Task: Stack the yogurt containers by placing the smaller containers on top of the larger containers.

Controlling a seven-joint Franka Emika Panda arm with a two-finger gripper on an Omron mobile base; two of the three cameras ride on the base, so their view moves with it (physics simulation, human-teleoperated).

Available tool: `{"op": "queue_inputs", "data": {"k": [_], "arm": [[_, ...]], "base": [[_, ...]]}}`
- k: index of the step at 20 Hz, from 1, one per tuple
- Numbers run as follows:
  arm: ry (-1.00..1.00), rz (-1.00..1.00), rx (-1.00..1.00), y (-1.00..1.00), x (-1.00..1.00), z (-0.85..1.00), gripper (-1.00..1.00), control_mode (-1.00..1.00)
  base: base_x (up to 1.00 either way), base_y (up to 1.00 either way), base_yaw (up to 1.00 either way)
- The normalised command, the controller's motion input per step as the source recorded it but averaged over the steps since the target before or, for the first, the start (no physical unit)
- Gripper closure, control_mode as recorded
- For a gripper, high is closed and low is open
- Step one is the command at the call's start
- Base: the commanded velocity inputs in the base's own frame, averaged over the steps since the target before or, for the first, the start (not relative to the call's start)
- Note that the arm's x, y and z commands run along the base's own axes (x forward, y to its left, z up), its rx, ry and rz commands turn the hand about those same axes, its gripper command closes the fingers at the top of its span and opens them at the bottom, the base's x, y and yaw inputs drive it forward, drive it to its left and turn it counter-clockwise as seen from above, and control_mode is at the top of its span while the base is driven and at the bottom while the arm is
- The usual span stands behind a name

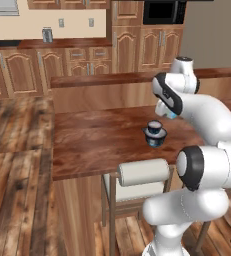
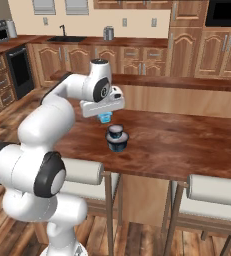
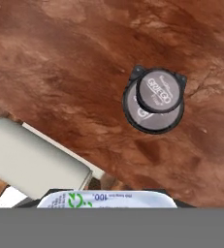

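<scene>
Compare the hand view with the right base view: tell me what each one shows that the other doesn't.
Hand view alone: the printed grey lids of the stacked cups from above, and the pale-blue cup's white printed top at the bottom edge.

Right base view alone: the white arm, the tool holding the tiny pale-blue cup above the counter, plus the back cabinets and sink.

Both: the narrower dark-blue cup sitting on the wide dark-blue tub, the brown wooden counter, and a pale cushioned stool beside it.
</scene>
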Motion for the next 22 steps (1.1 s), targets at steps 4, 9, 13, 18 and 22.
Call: {"op": "queue_inputs", "data": {"k": [4, 9, 13, 18, 22], "arm": [[0.00, 0.00, 0.00, -0.03, 0.20, -0.11, 1.00, -1.00], [-0.01, 0.00, 0.00, 0.00, 0.32, -0.06, 1.00, -1.00], [0.00, 0.00, 0.00, 0.00, 0.21, -0.13, 1.00, -1.00], [0.00, 0.00, 0.00, -0.08, 0.14, -0.23, 1.00, -1.00], [0.00, 0.00, 0.00, -0.12, 0.24, -0.32, 1.00, -1.00]], "base": [[0.00, 0.00, 0.00], [0.00, 0.00, 0.00], [0.00, 0.00, 0.00], [0.00, 0.00, 0.00], [0.00, 0.00, 0.00]]}}
